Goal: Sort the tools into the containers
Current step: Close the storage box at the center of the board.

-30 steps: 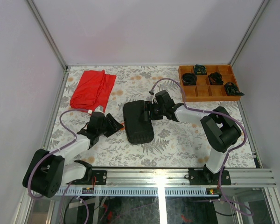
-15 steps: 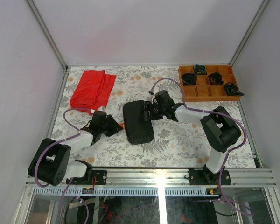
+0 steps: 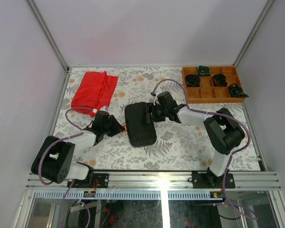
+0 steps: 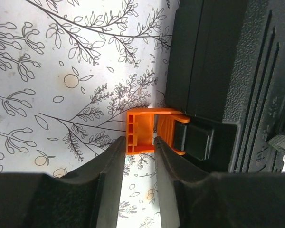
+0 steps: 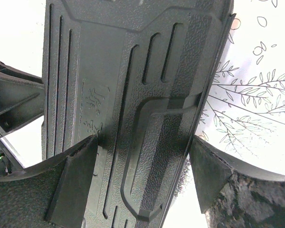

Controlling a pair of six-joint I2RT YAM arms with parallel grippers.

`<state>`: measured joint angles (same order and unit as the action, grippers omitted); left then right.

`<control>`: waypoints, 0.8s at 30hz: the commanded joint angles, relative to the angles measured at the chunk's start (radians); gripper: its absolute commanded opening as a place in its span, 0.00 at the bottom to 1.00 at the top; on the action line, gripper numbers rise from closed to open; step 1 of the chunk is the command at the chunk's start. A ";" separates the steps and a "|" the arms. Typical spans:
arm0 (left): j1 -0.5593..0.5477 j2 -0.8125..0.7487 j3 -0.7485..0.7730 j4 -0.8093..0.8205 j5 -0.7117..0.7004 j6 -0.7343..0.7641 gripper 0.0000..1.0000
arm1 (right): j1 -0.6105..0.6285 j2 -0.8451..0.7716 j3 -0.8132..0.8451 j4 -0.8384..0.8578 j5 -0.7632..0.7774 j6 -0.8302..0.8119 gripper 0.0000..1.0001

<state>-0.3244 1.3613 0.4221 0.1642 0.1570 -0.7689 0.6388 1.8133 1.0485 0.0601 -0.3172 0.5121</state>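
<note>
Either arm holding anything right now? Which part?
Left end effector pinches the orange latch of the closed black tool case, at the latch's free end. Right end effector straddles the case's right edge; firm contact cannot be told.
</note>
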 commanded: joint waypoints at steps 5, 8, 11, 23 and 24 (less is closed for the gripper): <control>0.007 0.048 -0.011 0.062 -0.004 0.041 0.19 | 0.033 0.047 -0.008 -0.128 0.027 -0.101 0.46; 0.007 0.016 -0.030 0.095 0.022 0.045 0.19 | 0.033 0.049 -0.009 -0.126 0.024 -0.102 0.45; 0.007 -0.032 -0.046 0.130 0.051 0.048 0.19 | 0.033 0.050 -0.010 -0.126 0.022 -0.103 0.45; 0.008 -0.120 -0.087 0.216 0.127 0.028 0.20 | 0.033 0.063 -0.005 -0.121 0.009 -0.101 0.44; 0.008 -0.119 -0.086 0.219 0.132 0.027 0.20 | 0.032 0.063 -0.004 -0.120 0.008 -0.100 0.44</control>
<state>-0.3111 1.2617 0.3363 0.2501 0.1936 -0.7319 0.6388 1.8179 1.0565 0.0509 -0.3241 0.5056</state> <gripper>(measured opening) 0.197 0.796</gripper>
